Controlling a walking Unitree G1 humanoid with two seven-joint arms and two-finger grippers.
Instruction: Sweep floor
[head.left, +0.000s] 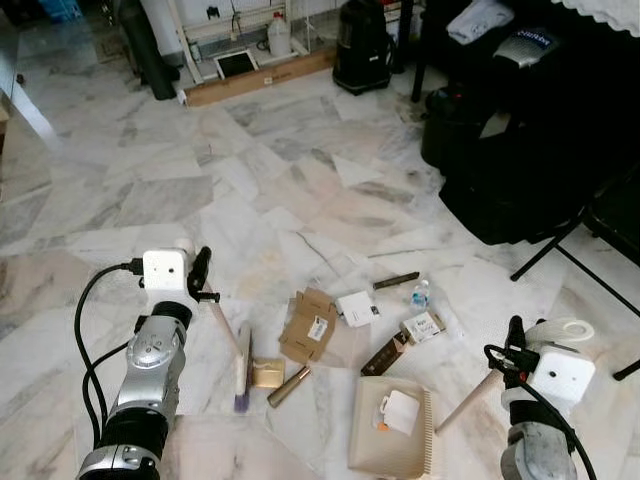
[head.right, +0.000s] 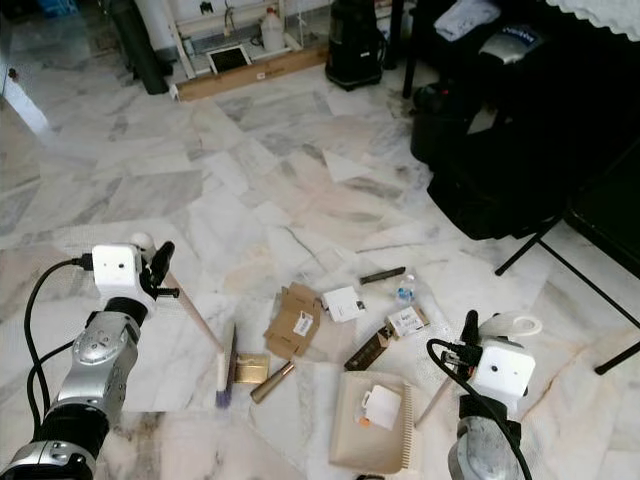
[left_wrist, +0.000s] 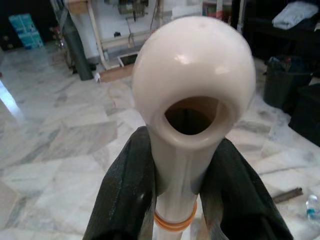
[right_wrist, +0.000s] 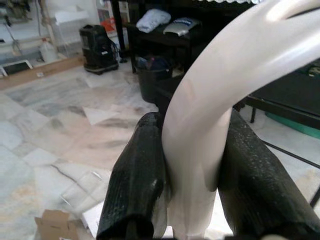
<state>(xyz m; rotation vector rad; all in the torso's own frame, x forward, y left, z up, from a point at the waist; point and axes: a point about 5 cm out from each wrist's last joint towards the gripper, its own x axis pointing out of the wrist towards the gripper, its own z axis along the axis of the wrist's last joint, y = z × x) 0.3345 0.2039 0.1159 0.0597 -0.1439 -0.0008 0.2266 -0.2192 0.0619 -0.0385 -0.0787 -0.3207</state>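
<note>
My left gripper (head.left: 201, 272) is shut on the cream handle of a small broom (head.left: 228, 330); the handle's rounded end (left_wrist: 192, 80) sits between the black fingers (left_wrist: 127, 192). The broom's purple bristles (head.left: 243, 372) rest on the marble floor against a tan block (head.left: 267, 374). My right gripper (head.left: 515, 338) is shut on the white handle (right_wrist: 210, 115) of a beige dustpan (head.left: 395, 427), which lies flat on the floor with a white packet (head.left: 401, 411) inside it. Between broom and dustpan lie litter: flattened cardboard (head.left: 309, 326), a white box (head.left: 357, 308), a brown tube (head.left: 289, 386), a small bottle (head.left: 420, 294).
Black bags and a bin (head.left: 500, 150) stand at the right, with a black chair leg (head.left: 560, 245) beside them. A black appliance (head.left: 362, 45), a wooden plank (head.left: 262, 80) and a white rack (head.left: 235, 40) line the far wall.
</note>
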